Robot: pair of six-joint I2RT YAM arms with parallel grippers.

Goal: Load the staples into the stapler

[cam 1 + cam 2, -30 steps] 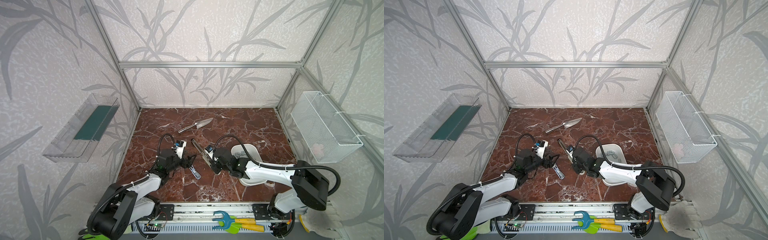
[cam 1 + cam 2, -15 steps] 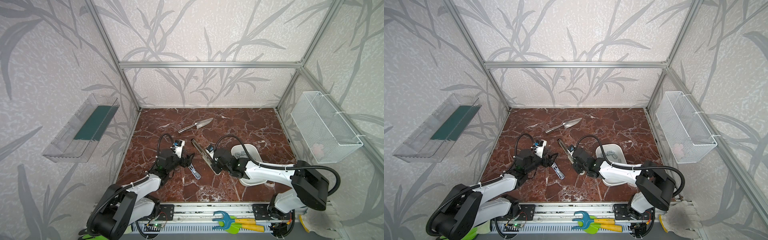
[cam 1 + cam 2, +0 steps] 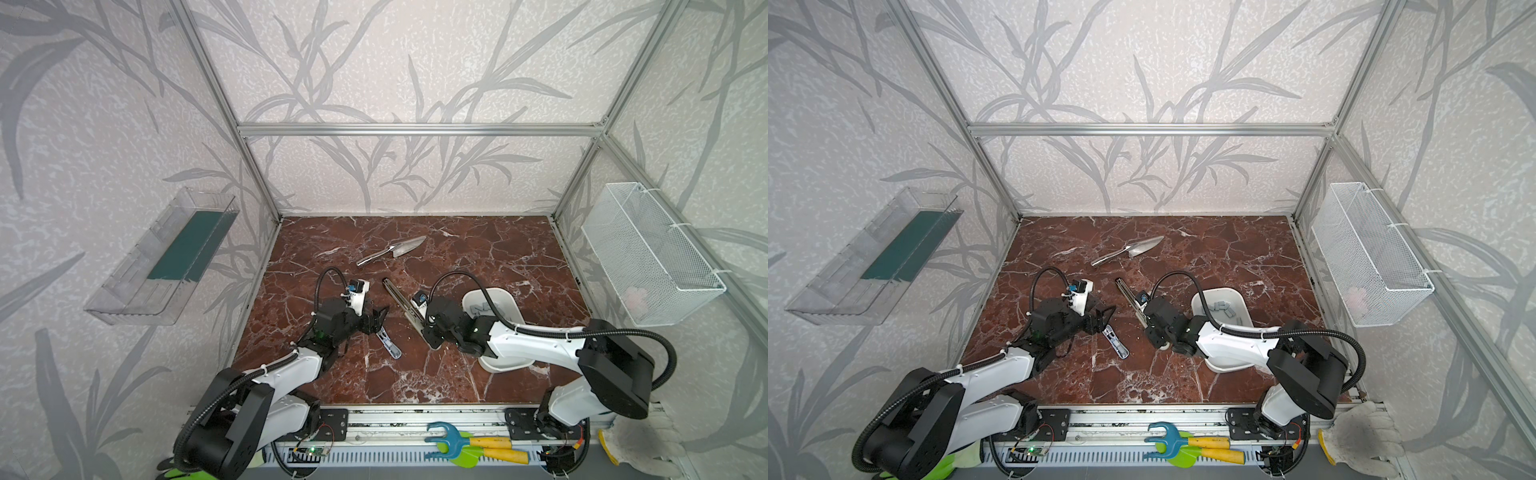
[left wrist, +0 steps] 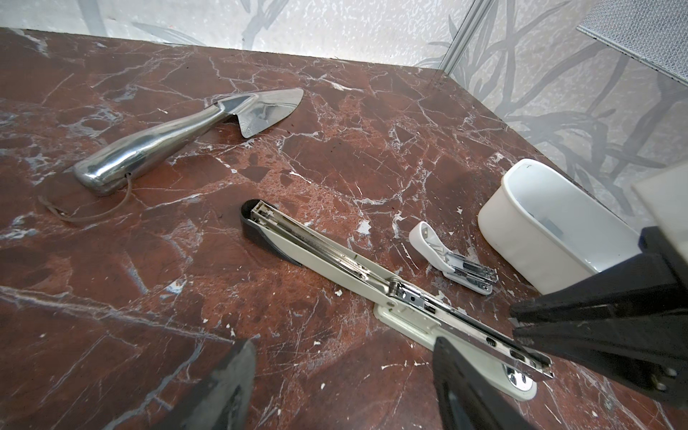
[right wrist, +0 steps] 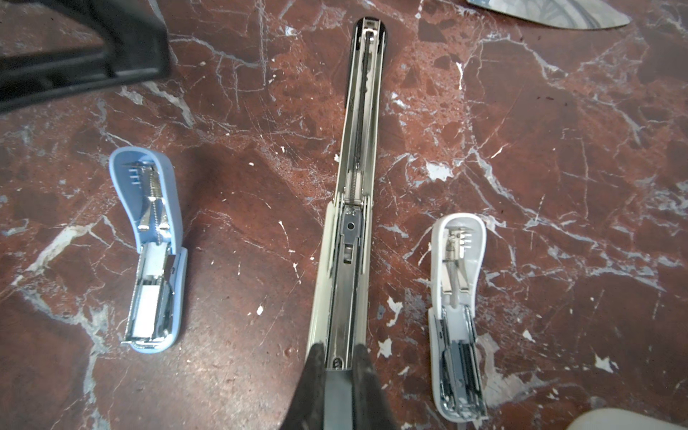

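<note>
- Only the right wrist view shows three opened staplers side by side. The long stapler (image 5: 357, 186) lies flat in the middle, with a blue stapler (image 5: 152, 253) on one side and a white stapler (image 5: 458, 309) on the other. None of them touch.
- In both top views the right arm hides the white stapler, and the blue one lies just beside the left gripper (image 3: 380, 316).
- The right gripper (image 5: 340, 357) is pinched tight on a small grey strip of staples, above the near end of the long stapler's metal channel.
- In the left wrist view the left gripper's fingers (image 4: 231, 383) stand wide apart over the marble table (image 4: 149, 298), holding nothing.
- A trowel (image 3: 395, 251) lies towards the back wall, well apart from the staplers, with bare marble around it and along the right edge.
- The other staples (image 3: 1223, 309) lie loose in a white tub (image 3: 1219, 291), and the right arm crosses the tub's near rim.
- A wire basket (image 3: 648, 257) on the right wall holds something pale, too blurred to name.
- A clear shelf (image 3: 162, 266) on the left wall carries a dark green sheet.
</note>
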